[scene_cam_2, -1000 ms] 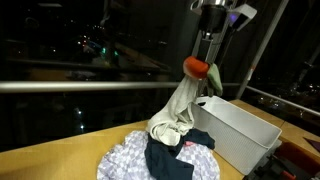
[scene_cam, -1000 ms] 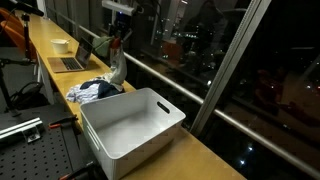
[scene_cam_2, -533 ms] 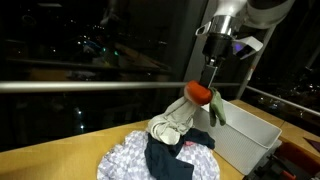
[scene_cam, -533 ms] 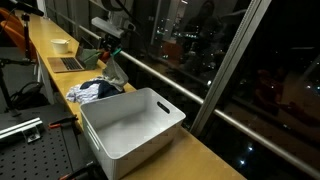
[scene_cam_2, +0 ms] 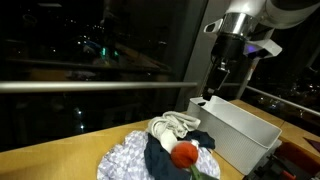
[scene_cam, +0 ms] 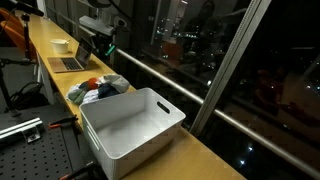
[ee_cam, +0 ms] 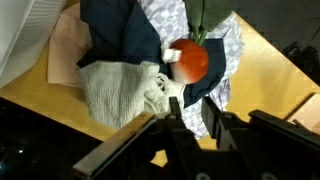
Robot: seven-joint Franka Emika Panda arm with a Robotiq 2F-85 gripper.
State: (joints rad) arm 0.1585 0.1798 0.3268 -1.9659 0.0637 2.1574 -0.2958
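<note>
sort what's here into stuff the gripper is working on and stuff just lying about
In hand:
gripper, open above the pile
cream cloth
red item
clothes pile

Lying about:
bin
laptop
bowl

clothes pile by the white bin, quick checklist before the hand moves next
1. The hand is empty: ok, nothing shows between its fingers in the wrist view.
2. The hand is clear of the heap of mixed clothes: ok, it hangs above, apart.
3. The red-orange round soft piece is exposed: ok, it lies on top of the dark blue cloth.
4. The cream knitted garment is free of the white plastic bin: ok.
5. The bin is empty: ok.
</note>
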